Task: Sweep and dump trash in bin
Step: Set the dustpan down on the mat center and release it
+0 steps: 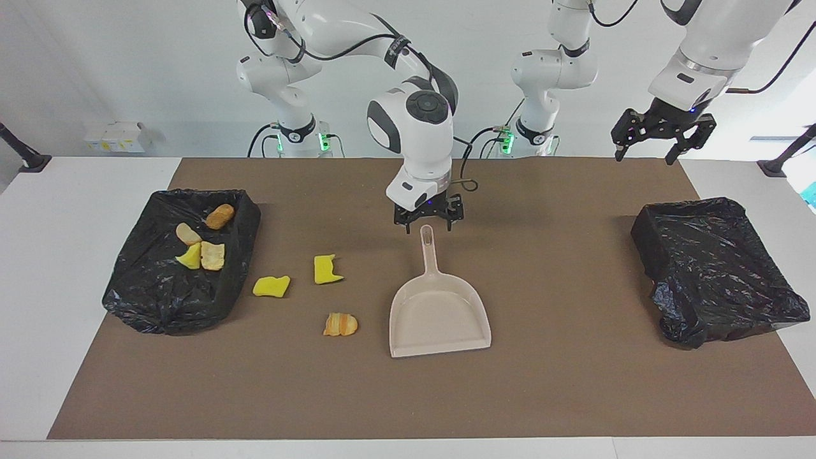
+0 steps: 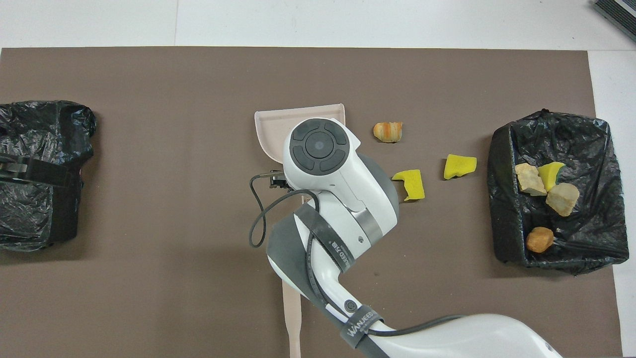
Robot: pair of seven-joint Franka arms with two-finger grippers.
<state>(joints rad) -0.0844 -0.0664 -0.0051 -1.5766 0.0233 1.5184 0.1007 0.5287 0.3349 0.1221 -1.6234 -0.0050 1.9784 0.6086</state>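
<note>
Hanging just above the end of the dustpan's handle, in the middle of the facing view, is the right gripper (image 1: 428, 224). Its fingers are spread wide and it holds nothing. The left gripper (image 1: 646, 149) waits up in the air at the upper right of the facing view, over the edge of the brown mat (image 1: 561, 382) near the robots, and its fingers are wide too.

The brush (image 2: 291, 311) lies nearest the robots, at the bottom middle of the overhead view; only its pale handle shows there, partly under the right arm.

The beige dustpan (image 1: 440, 315) lies flat on the mat in the middle of the facing view. Its handle points up the frame and its wide mouth points down the frame.

The trash (image 1: 328, 269) is in two groups. Three bits lie loose on the mat, in the lower left middle of the facing view: a yellow piece, another yellow piece (image 1: 271, 286) beside it, and an orange lump (image 1: 340, 324) lower in the frame, near the dustpan's corner but apart from it. Four more bits sit in the black bin (image 1: 159, 299) at the left of the facing view, which is lined with a shiny bag.

A second black bin (image 1: 714, 268) sits at the right of the facing view
</note>
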